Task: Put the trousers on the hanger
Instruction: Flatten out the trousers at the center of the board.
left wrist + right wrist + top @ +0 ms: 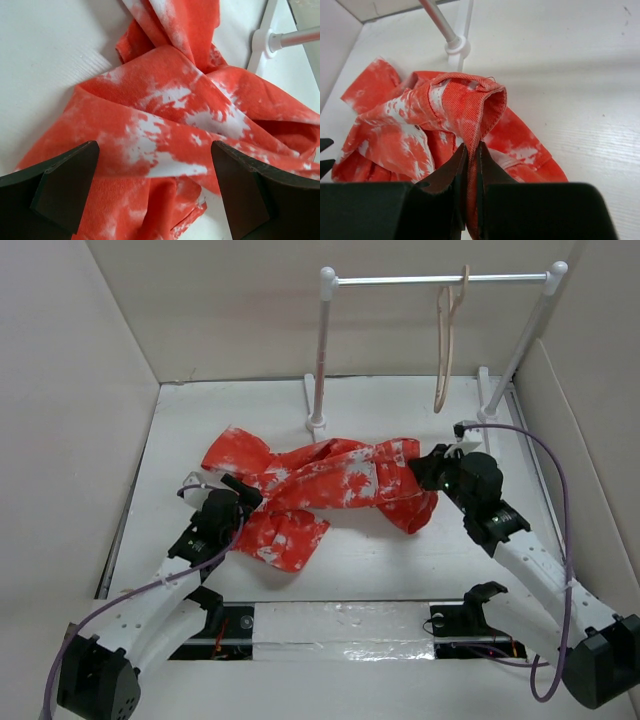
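The orange-red trousers [320, 485] with white splotches lie crumpled across the middle of the white table. The pale wooden hanger [447, 335] hangs by its hook from the rack's crossbar at the back right. My right gripper [432, 472] is shut on the waistband end of the trousers [470, 102], the hem pinched between its fingers [451, 172]. My left gripper [245, 495] is open just above a trouser leg [165, 130], its fingers [70, 180] spread wide on either side of the cloth.
A white tube rack with a metal crossbar [440, 280] stands at the back; its left post foot [317, 423] is just behind the trousers and shows in the right wrist view [457, 47]. White walls enclose the table on three sides.
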### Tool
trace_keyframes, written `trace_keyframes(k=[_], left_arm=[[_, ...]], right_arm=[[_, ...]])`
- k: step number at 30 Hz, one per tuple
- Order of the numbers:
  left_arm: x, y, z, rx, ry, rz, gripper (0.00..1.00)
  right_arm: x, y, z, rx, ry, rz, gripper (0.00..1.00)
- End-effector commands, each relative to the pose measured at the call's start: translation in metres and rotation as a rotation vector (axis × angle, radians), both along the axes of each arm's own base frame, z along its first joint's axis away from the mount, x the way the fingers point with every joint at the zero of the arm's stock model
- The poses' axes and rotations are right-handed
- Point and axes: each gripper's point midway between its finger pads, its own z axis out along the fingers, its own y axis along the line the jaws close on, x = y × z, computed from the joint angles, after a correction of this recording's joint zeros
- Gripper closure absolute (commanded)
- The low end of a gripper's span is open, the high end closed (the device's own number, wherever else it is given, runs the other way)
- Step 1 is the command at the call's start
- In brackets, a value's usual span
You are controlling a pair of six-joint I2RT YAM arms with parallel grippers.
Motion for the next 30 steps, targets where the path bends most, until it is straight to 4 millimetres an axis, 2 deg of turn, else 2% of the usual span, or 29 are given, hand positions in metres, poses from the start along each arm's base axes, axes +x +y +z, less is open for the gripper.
trace_keyframes(k=[1, 6, 7, 10, 11, 14, 20, 26, 30], left_arm=[[0.009, -0.011, -0.002, -0.084, -0.023, -0.009, 0.04], [0.012, -0.022, -0.011, -0.164, -0.003, -0.019, 0.04], [0.011, -0.021, -0.013, -0.165, 0.003, -0.013, 0.05], [0.01, -0.019, -0.016, -0.182, -0.003, 0.012, 0.17], [0.01, -0.021, -0.017, -0.195, -0.001, 0.008, 0.18], [0.006, -0.028, -0.021, -0.226, 0.017, -0.023, 0.17], [-0.003, -0.011, -0.044, -0.157, 0.075, 0.038, 0.1], [0.0, -0.002, -0.052, -0.072, 0.113, 0.067, 0.09], [-0.006, 0.001, -0.067, -0.036, 0.168, 0.063, 0.1]], right_arm=[[-0.003, -0.019, 0.002, -0.034, -0.034, -0.056, 1.0], [-0.012, -0.019, 0.009, -0.034, -0.062, -0.035, 1.0], [-0.015, -0.021, 0.003, -0.047, -0.038, -0.037, 1.0], [-0.019, -0.02, 0.009, -0.038, -0.053, -0.026, 1.0], [-0.019, -0.019, 0.011, -0.035, -0.06, -0.02, 1.0], [-0.02, -0.02, 0.014, -0.038, -0.06, -0.017, 1.0], [-0.02, -0.017, 0.013, -0.043, -0.052, -0.001, 1.0], [-0.021, -0.018, 0.023, -0.042, -0.071, -0.005, 1.0], [-0.023, -0.02, 0.028, -0.04, -0.078, -0.013, 1.0]])
